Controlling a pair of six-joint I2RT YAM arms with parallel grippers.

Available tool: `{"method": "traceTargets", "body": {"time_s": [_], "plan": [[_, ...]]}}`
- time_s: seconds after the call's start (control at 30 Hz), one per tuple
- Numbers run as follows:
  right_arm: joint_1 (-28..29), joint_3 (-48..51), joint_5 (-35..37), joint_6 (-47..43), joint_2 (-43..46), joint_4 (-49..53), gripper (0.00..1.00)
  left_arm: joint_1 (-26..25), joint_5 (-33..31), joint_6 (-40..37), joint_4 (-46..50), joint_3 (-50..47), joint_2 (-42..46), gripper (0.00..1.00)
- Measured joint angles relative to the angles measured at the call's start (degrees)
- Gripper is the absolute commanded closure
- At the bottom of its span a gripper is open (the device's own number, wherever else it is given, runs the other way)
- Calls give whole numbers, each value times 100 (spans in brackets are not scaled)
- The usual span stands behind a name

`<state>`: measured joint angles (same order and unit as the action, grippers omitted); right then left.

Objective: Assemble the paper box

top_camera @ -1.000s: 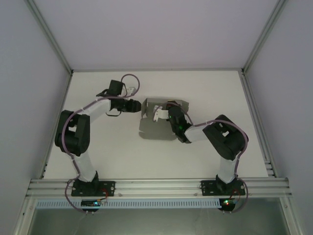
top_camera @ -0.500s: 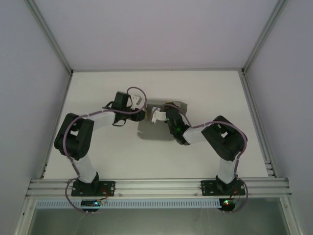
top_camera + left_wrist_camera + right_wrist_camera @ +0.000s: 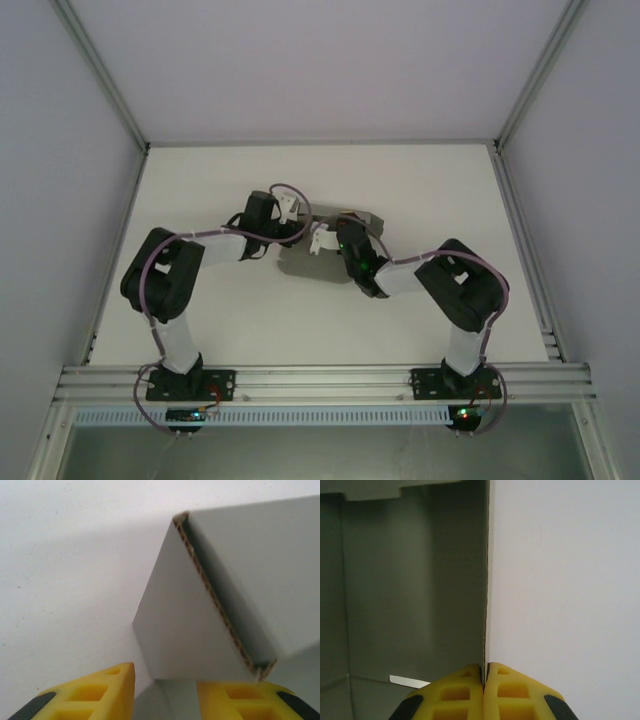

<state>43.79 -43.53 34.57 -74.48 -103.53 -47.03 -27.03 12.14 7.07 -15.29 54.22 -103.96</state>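
On the white table point(image 3: 190, 190), paper box point(image 3: 296, 264) wall clamped in right pincer point(image 3: 484, 672), left pincer point(image 3: 165, 682) parted beside its corner.

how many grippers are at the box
2. The left gripper is at the left end of the paper box, jaws apart facing a folded corner; the right gripper is over its middle, jaws shut on an upright wall.

Left arm point(image 3: 215, 247) and right arm point(image 3: 405, 275) both reach inward to mid-table, elbows bent outward. Left gripper point(image 3: 165, 679): jaws apart. Right gripper point(image 3: 485, 669): pinched tight on a wall edge of the paper box point(image 3: 415, 605).
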Motion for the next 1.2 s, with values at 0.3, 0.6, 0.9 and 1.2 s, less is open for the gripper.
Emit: {"method": "traceTargets", "body": {"time_s": [0.3,0.6,0.9,1.2], "plan": [[-11,-326,-160,380,92,785,100,-52,-286,-52,-398,258,-275,83],[-26,-457,-291,715,116,1078,100,-256,-1255,-98,-389,544,-496,100],[-26,-483,-374,986,199,1285,100,-636,-2393,398,-382,520,-496,100],[-31,-485,-450,1134,315,1506,100,-625,-2323,485,-579,385,-492,80]]}}
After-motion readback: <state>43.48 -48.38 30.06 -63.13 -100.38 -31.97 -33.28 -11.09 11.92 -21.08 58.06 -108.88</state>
